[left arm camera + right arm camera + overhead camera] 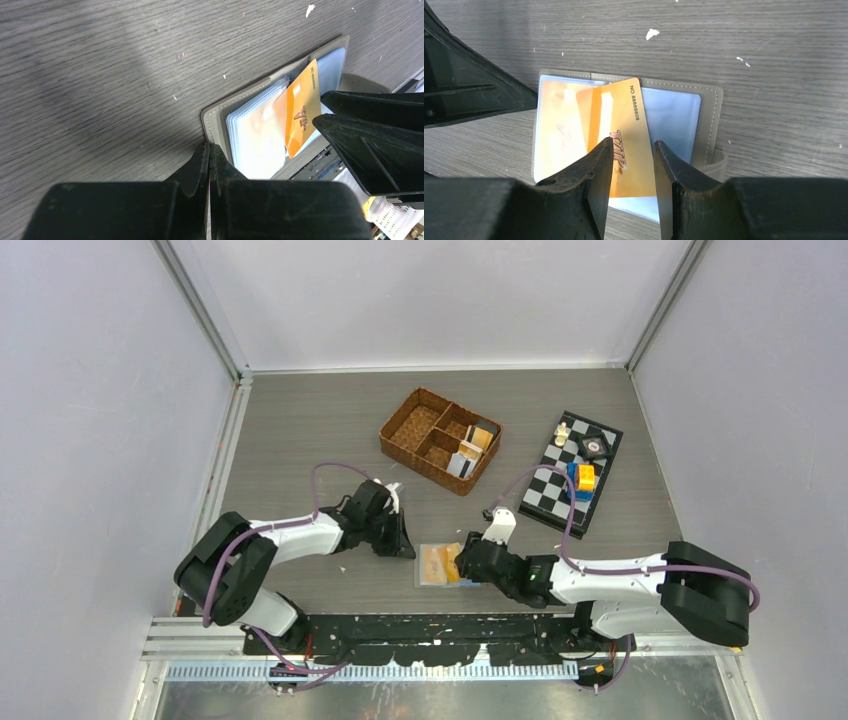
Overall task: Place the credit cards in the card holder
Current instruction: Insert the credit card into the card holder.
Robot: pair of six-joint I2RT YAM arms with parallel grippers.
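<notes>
Insertion step: my right gripper (633, 145) stood released above the orange credit card (624, 112), half-sleeved in the card holder (717, 107). My left gripper (209, 148), clenched, sat at its edge. Next, I judged, the card needed pushing home.

So the card holder (440, 565) lies open near the table's front edge, one credit card (624, 135) lying across its sleeves. The left gripper (408, 545) sits at its 9 o'clock and the right gripper (460, 565) at 3. The basket (400, 430) holding more cards (478, 445) is at 12, the chessboard (545, 495) around 2.

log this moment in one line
left gripper: shut, at card holder edge | right gripper: open, over orange credit card lying tilted on holder
</notes>
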